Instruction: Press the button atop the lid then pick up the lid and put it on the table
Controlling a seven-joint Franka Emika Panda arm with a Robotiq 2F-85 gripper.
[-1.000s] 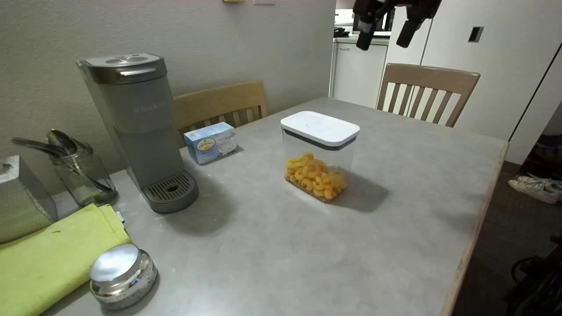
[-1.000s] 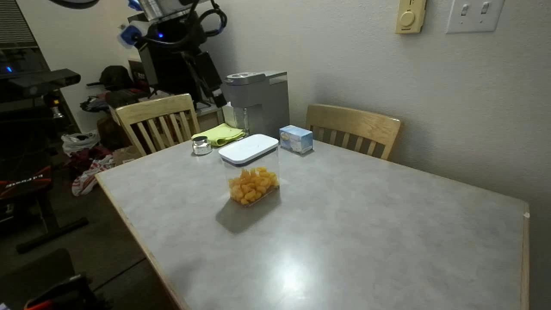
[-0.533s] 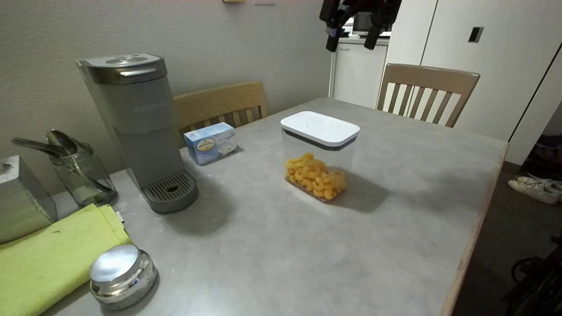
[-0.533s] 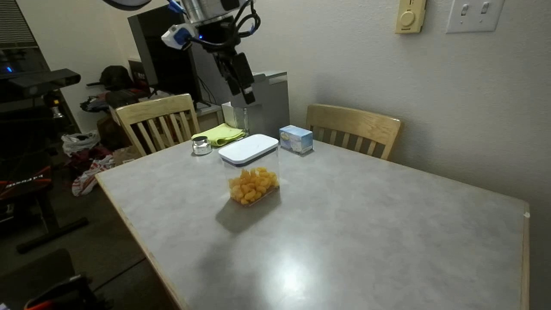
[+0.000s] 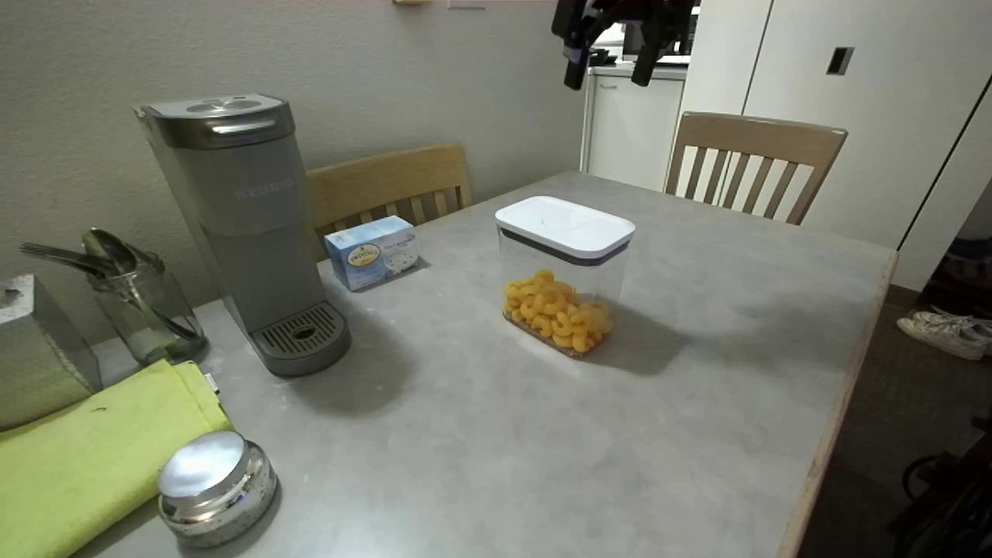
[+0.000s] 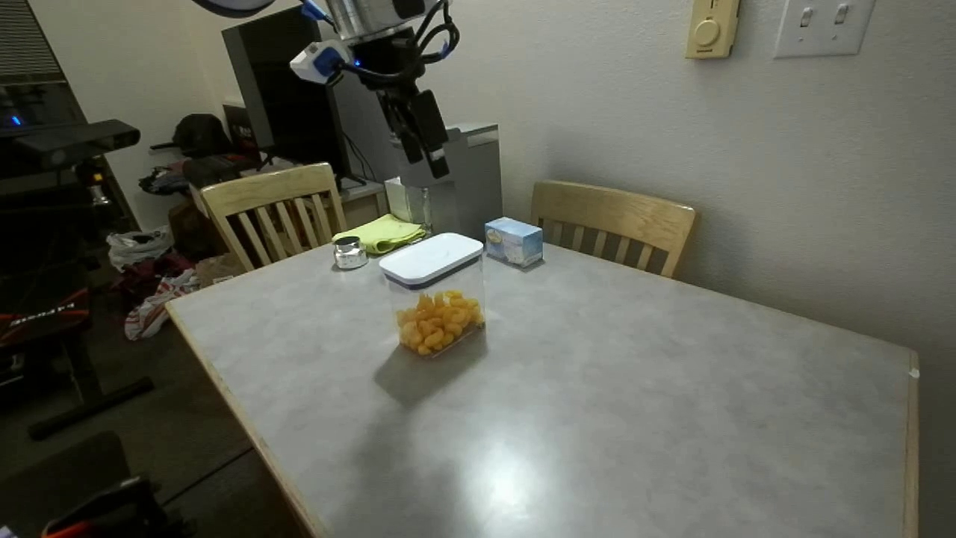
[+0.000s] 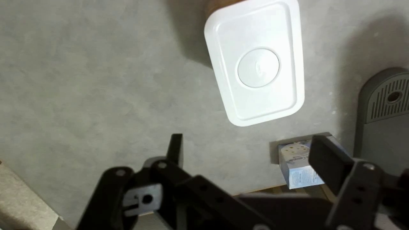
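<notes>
Pincer (image 7: 248, 139) spread; only wrist view clearly shows button (image 7: 258, 67) on lid (image 7: 265, 100)

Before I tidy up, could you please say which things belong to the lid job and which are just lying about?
Job: gripper, white lid, round button, clear container, grey tabletop.
Lying about: Keurig coffee maker, Twinings tea box, yellow cloth, silvery jar, glass cutlery jar.

- In an exterior view, gripper (image 5: 608, 77) cut off above by the top edge.
- In the wrist view, lid (image 7: 268, 95) clipped at the top edge; container (image 5: 535, 260) beneath mostly hidden.
- Outline of button (image 7: 258, 67) seems too faint to trace in both exterior views.
- Wrist view: box (image 7: 298, 166) partly behind gripper, small print unreadable.
- Coffee maker (image 6: 478, 179) partly behind gripper, exterior view.
</notes>
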